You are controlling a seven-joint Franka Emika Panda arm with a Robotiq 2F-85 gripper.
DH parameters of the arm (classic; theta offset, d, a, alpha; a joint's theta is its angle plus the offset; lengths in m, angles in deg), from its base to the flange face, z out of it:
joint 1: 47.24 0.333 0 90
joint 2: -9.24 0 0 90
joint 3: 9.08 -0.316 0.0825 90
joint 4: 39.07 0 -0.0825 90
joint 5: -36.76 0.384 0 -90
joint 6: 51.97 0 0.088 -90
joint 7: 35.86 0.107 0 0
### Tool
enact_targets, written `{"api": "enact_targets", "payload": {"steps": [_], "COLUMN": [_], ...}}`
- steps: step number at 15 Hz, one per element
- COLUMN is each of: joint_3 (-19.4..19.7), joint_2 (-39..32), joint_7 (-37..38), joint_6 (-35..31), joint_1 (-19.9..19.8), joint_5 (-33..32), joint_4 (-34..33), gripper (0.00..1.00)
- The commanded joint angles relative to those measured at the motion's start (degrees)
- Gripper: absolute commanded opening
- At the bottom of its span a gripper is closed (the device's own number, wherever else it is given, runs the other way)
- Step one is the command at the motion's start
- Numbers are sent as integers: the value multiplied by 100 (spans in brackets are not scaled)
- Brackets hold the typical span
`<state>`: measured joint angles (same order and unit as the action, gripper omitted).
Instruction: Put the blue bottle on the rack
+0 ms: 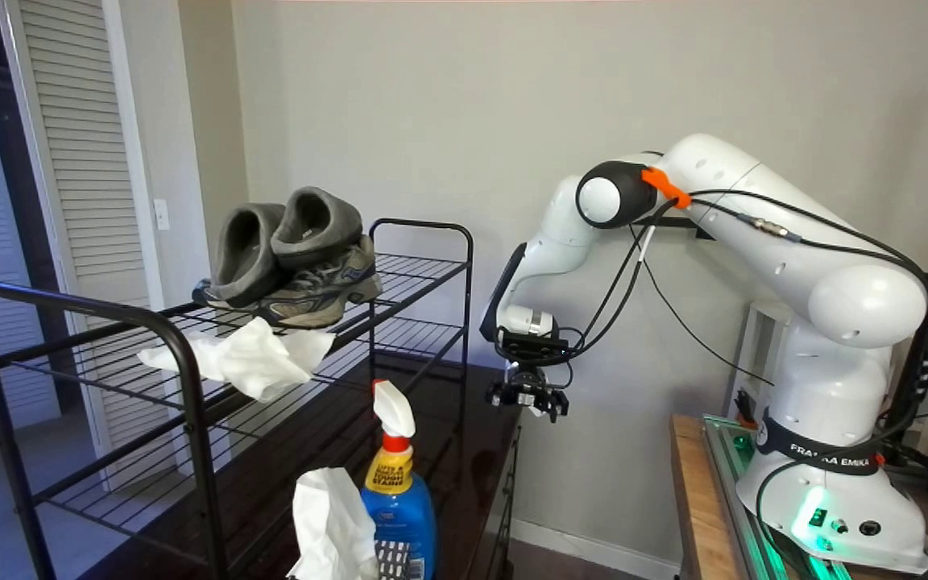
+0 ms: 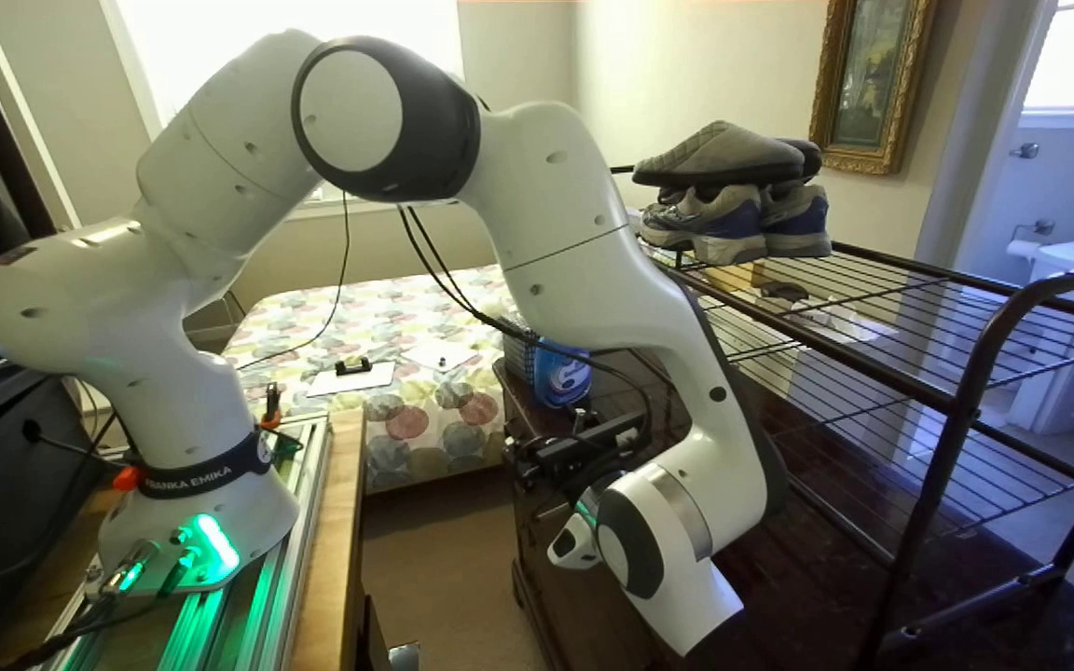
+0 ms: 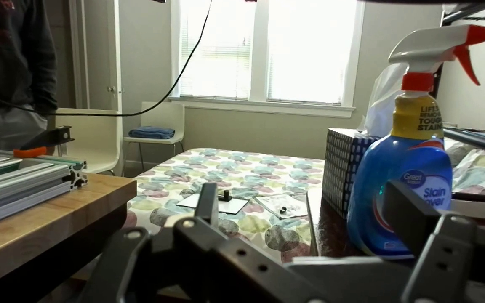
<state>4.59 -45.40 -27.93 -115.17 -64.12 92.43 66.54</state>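
The blue bottle (image 1: 399, 515) stands upright on a dark dresser top (image 1: 464, 451), its white head and red trigger uppermost. Cables partly cover the bottle (image 2: 560, 377) in an exterior view. In the wrist view the bottle (image 3: 398, 176) is ahead and to the right, its lower part crossed by the right finger (image 3: 413, 208). My gripper (image 3: 310, 206) is open and apart from the bottle, with nothing held; in an exterior view the gripper (image 1: 528, 399) hangs over the dresser's edge side. The black wire rack (image 1: 182, 387) rises from the dresser in both exterior views.
Grey slippers and sneakers (image 1: 303, 266) sit stacked on the rack's top shelf, beside crumpled white paper (image 1: 246, 354). A patterned tissue box (image 3: 343, 168) stands right next to the bottle. A bed (image 2: 388, 317) lies beyond. A person (image 3: 11, 71) stands at the wrist view's left.
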Motion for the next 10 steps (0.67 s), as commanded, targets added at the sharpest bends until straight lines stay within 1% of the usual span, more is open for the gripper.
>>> {"api": "enact_targets", "payload": {"steps": [1,2,4,10], "joint_3": [54,54,8,-16], "joint_2": [-27,-27,-10,174], "joint_7": [-19,-20,-77,-120], "joint_6": [43,43,-73,-548], "joint_1": [59,61,27,262], "joint_5": [23,23,309,884], "joint_4": [-25,-24,82,480], "gripper": [100,100,100,100]}}
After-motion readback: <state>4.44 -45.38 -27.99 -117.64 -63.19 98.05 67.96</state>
